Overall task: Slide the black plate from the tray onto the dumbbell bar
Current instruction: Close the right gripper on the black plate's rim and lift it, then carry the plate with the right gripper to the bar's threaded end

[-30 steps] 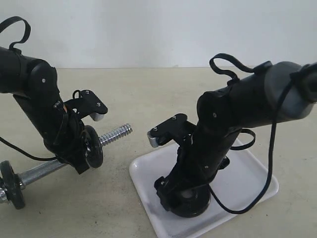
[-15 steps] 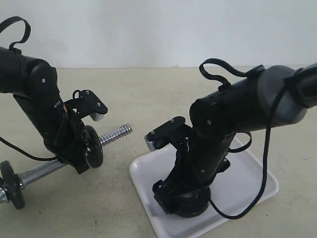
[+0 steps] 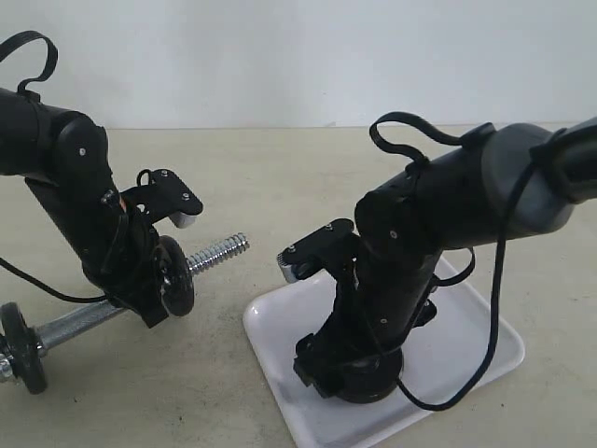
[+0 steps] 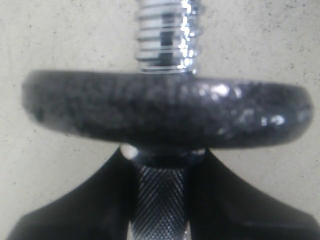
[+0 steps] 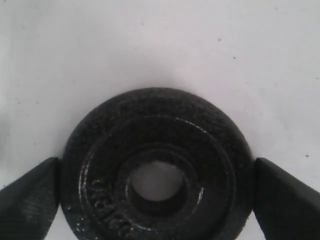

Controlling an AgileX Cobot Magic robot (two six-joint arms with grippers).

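On the right, near side: small round matte-black plate (image 5: 160,125) lies flat on white glossy rectangular tray (image 3: 466,345) | right gripper (image 5: 156,172) spread wide, jaws flanking its rim | left gripper (image 4: 160,210) clamps slim silvery threaded dumbbell bar (image 3: 216,252), left | advice: close squarely across diameter, lift level.

**Left arm** (image 3: 65,187) and **right arm** (image 3: 420,233): rounded housings in matte black. The right arm's upper link (image 3: 527,177) is a dark grey cylinder. Small silvery screws (image 3: 82,151) dot the joint covers. Black cables (image 3: 424,126) form free loops above each arm, and one hangs in a long curve beside the right arm. Each wrist carries an angular black bracket (image 3: 168,198) with a silvery-white tip. The jaws are black, wedge-shaped and finely textured.
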